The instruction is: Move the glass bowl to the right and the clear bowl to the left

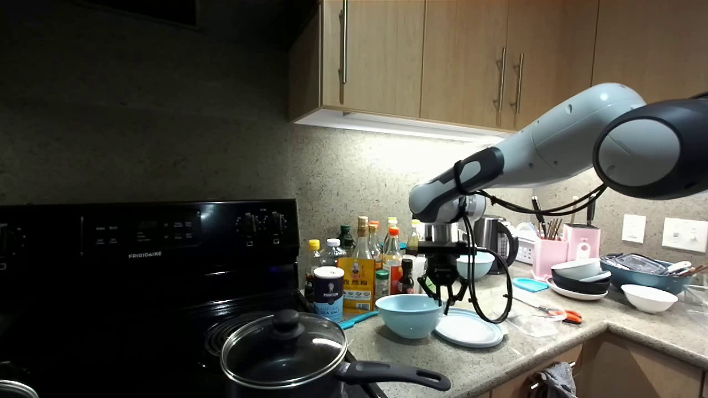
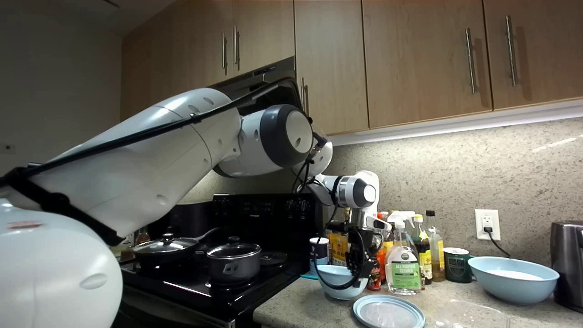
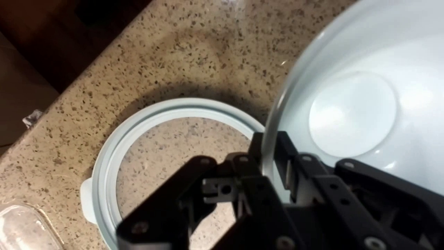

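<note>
The glass bowl [image 1: 406, 316], light aqua-blue and deep, stands on the counter beside the stove. It also shows in an exterior view [image 2: 334, 287] and large at the right of the wrist view [image 3: 347, 173]. My gripper [image 1: 444, 305] points down at its rim. In the wrist view my gripper [image 3: 269, 142] has one finger inside and one outside the rim, closed on it with little gap. The bowl is not lifted. A shallow, colourless transparent piece that fits the clear bowl [image 1: 534, 326] lies beyond the plate, hardly visible; its edge shows in the wrist view [image 3: 26, 229].
A flat pale-blue plate [image 3: 104, 180] lies right beside the bowl. A paler bowl [image 2: 512, 287] stands by the kettle [image 2: 567, 259]. Bottles and a salt canister [image 1: 328, 296] line the wall. A lidded pan [image 1: 285, 354] sits on the stove. Orange-handled scissors [image 1: 569, 317] lie farther along.
</note>
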Tool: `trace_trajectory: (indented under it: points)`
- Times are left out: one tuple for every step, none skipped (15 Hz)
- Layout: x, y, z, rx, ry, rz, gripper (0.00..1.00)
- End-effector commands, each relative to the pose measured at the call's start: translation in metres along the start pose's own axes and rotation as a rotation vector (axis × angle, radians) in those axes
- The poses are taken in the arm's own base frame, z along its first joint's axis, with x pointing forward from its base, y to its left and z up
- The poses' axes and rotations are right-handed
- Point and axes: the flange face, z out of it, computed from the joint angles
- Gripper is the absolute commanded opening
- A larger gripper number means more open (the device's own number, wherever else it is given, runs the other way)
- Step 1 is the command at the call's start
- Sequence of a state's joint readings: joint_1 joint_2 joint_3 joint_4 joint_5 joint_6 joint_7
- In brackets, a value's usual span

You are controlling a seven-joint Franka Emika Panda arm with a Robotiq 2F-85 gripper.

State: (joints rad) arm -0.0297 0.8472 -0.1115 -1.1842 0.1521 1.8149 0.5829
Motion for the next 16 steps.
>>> trace_trajectory:
  points:
    - [-0.024, 0.006, -0.032, 0.063, 0.007, 0.08, 0.03]
    - [-0.028, 0.007, -0.039, 0.074, 0.019, 0.096, 0.07]
    - [-0.032, 0.011, -0.045, 0.075, 0.024, 0.119, 0.08]
    - [-0.036, 0.015, -0.049, 0.076, 0.03, 0.144, 0.08]
    - [-0.039, 0.021, -0.052, 0.072, 0.039, 0.174, 0.08]
    - [-0.043, 0.029, -0.055, 0.068, 0.044, 0.202, 0.08]
    - [-0.046, 0.039, -0.057, 0.06, 0.054, 0.245, 0.08]
    - [-0.049, 0.049, -0.058, 0.054, 0.066, 0.29, 0.08]
    - [-0.051, 0.063, -0.058, 0.049, 0.074, 0.35, 0.08]
    - [-0.053, 0.076, -0.057, 0.041, 0.072, 0.407, 0.08]
    - [-0.055, 0.093, -0.055, 0.034, 0.064, 0.462, 0.08]
    - [-0.057, 0.107, -0.053, 0.028, 0.062, 0.516, 0.08]
    - [-0.059, 0.124, -0.051, 0.029, 0.059, 0.572, 0.08]
    - [-0.06, 0.14, -0.049, 0.029, 0.045, 0.627, 0.08]
    - [-0.062, 0.151, -0.046, 0.036, 0.028, 0.682, 0.08]
    - [-0.043, 0.127, -0.045, 0.015, 0.034, 0.591, 0.08]
